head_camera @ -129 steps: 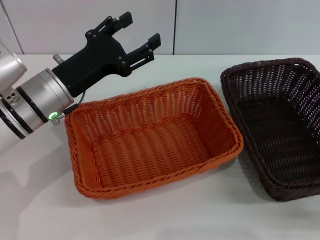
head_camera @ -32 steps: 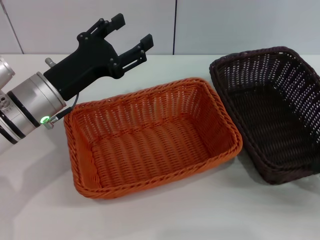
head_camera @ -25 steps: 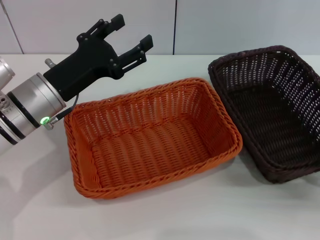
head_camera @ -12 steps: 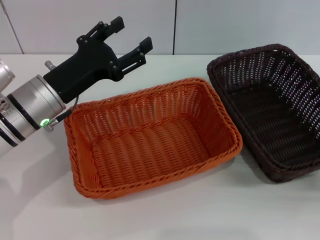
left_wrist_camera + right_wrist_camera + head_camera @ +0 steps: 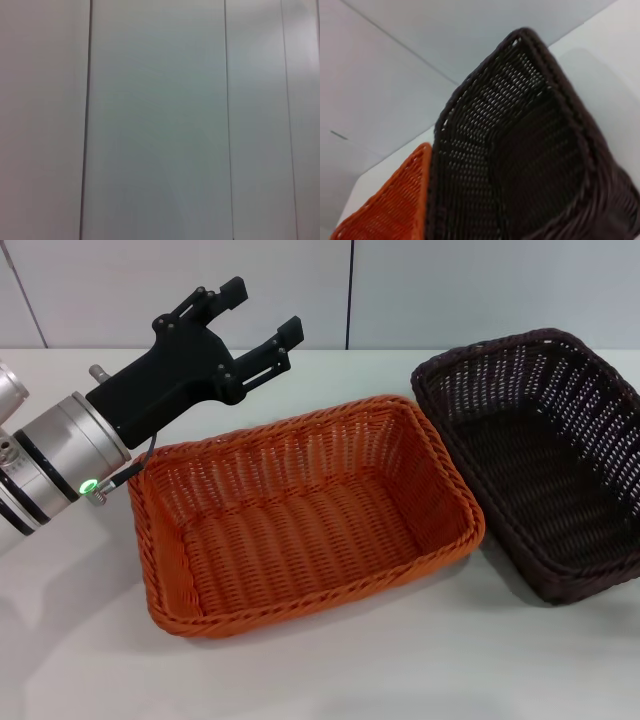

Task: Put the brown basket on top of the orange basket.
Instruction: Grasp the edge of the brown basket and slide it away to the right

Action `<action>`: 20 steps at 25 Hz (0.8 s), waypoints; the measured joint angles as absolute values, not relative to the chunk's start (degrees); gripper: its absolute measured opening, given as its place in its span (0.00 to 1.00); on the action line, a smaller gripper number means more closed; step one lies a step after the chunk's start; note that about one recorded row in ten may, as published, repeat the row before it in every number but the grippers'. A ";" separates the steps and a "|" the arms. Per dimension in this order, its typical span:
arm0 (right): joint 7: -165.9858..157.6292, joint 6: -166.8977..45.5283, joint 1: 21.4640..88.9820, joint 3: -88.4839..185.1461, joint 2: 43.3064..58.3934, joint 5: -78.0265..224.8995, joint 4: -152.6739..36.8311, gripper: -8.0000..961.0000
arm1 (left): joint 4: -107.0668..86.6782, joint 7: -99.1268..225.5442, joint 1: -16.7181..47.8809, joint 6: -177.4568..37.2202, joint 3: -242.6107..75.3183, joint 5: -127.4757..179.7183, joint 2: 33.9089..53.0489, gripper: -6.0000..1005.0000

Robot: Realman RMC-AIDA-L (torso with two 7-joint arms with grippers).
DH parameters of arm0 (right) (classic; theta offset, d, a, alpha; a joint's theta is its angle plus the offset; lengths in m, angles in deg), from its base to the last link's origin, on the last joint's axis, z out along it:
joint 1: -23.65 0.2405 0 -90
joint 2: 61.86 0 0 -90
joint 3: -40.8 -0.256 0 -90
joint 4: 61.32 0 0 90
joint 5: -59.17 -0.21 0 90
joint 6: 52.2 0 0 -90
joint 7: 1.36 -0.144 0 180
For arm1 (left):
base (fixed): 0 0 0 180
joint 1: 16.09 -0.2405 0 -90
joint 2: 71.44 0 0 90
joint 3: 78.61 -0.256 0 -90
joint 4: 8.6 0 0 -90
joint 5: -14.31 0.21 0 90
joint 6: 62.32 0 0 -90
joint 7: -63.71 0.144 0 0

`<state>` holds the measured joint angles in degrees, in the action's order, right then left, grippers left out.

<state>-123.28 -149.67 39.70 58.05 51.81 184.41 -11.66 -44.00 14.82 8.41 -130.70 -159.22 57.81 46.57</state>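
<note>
The orange basket [image 5: 300, 520] sits on the white table in the middle of the head view. The brown basket [image 5: 540, 450] is to its right, tilted, with its far-left corner by the orange basket's far-right corner and its right side cut off by the picture edge. The right wrist view shows the brown basket [image 5: 520, 150] from close up, with a corner of the orange basket [image 5: 390, 210] beside it. My left gripper [image 5: 263, 307] is open and empty, in the air above the orange basket's far-left corner. My right gripper is out of view.
The white table [image 5: 400, 670] runs to a pale panelled wall at the back. The left wrist view shows only that wall [image 5: 160, 120].
The brown basket has moved left toward the orange basket, and its left end has risen a little. My left arm has barely moved.
</note>
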 joint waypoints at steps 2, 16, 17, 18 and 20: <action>-123.70 -150.21 39.51 57.96 52.22 184.39 -11.06 0.85 | -44.00 14.82 8.41 -130.70 -159.22 57.81 46.57 0.84; -140.75 -155.58 38.34 56.82 56.98 183.78 4.82 0.86 | -42.83 14.80 10.15 -128.85 -159.77 57.89 46.55 0.84; -141.85 -155.80 38.50 56.76 57.02 183.42 5.12 0.86 | -42.83 14.80 10.15 -128.85 -159.77 57.89 46.55 0.84; -142.80 -155.97 38.69 56.75 57.00 183.09 5.16 0.86 | -42.78 14.80 10.21 -128.86 -159.81 57.90 46.56 0.84; -144.24 -155.94 39.37 56.82 56.83 182.90 5.07 0.86 | -42.78 14.78 10.20 -128.88 -159.82 57.91 46.54 0.84</action>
